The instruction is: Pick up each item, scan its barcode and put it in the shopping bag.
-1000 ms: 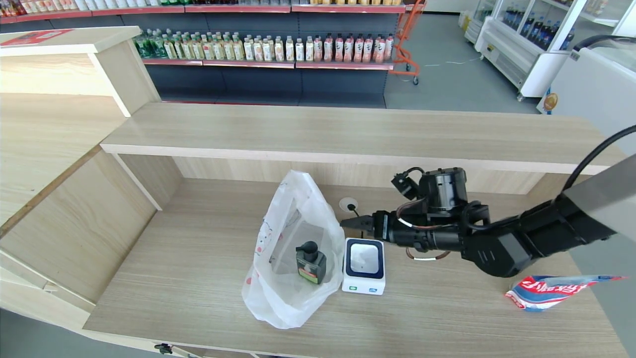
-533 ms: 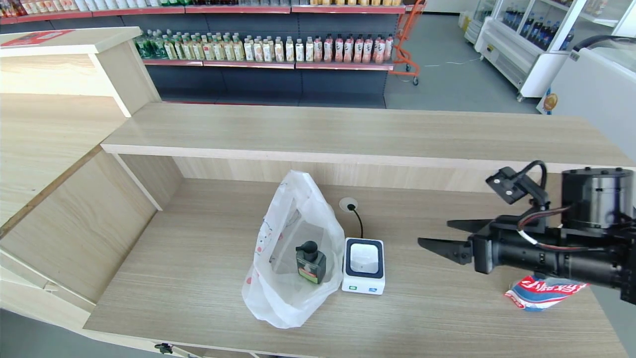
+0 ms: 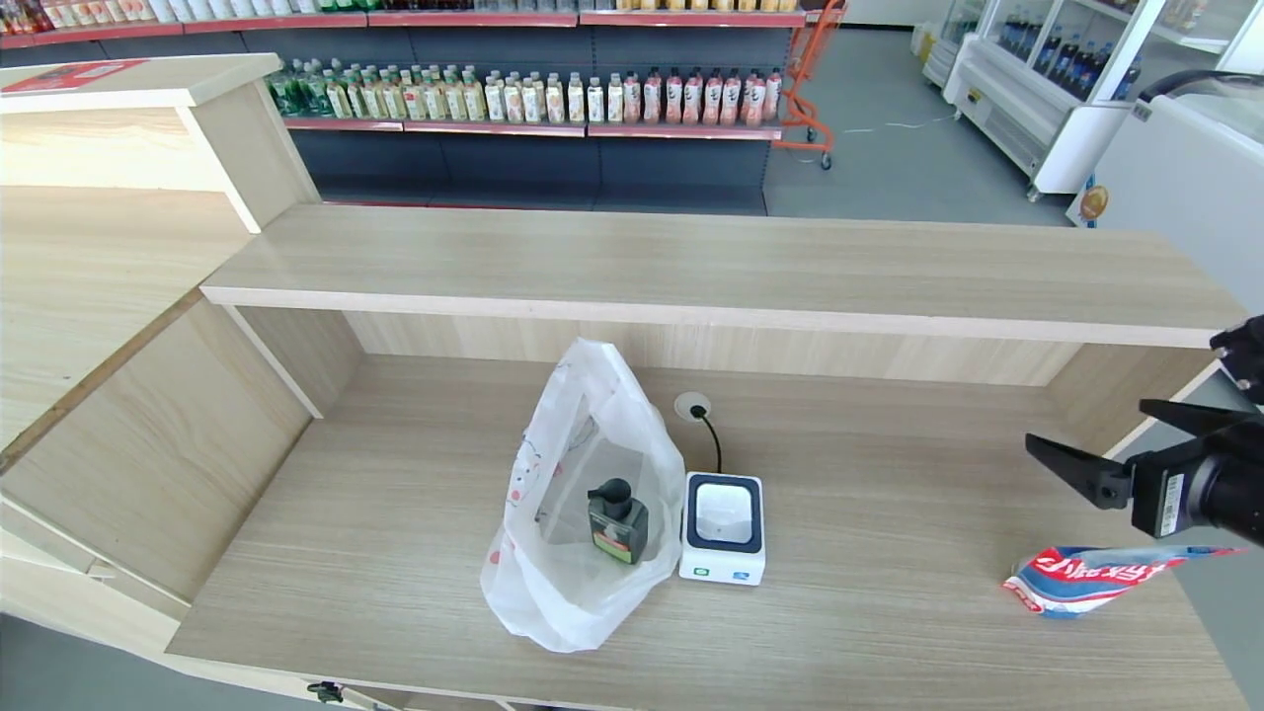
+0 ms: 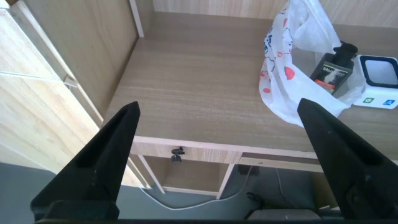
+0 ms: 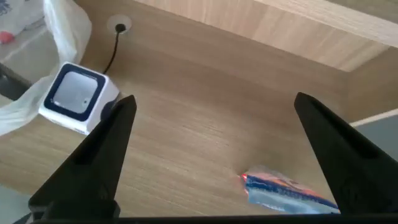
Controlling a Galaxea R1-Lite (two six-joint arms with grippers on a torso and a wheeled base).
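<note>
Though it lies nearest, at the right front corner of the counter (image 3: pixel 889 592), the snack packet (image 3: pixel 1086 578) is untouched: a flat, crinkled foil pouch in blue, red and white. Near it, over the counter's right edge, the right gripper (image 3: pixel 1088 427) hangs with its two black wedge-shaped fingers spread wide, nothing between them. The left gripper (image 4: pixel 219 104) is likewise wide open and empty, off the front left corner. Its view adds the panel under the front edge, with a small dark fitting (image 4: pixel 178 153).

By the middle of the front edge slumps the shopping bag (image 3: pixel 538 592), thin translucent white plastic with red and pink print, its mouth gaping. A squat dark pump bottle (image 3: pixel 617 521) with a label stands inside. Just beside the bag's right side sits the scanner (image 3: pixel 724 528), a rounded white box with a dark-framed glass window. A black cable (image 3: pixel 713 442) runs from it to a round hole by the back wall. Beyond rises a pale wood-grain ledge (image 3: pixel 691 262), then shelves of bottles (image 3: pixel 513 97).
</note>
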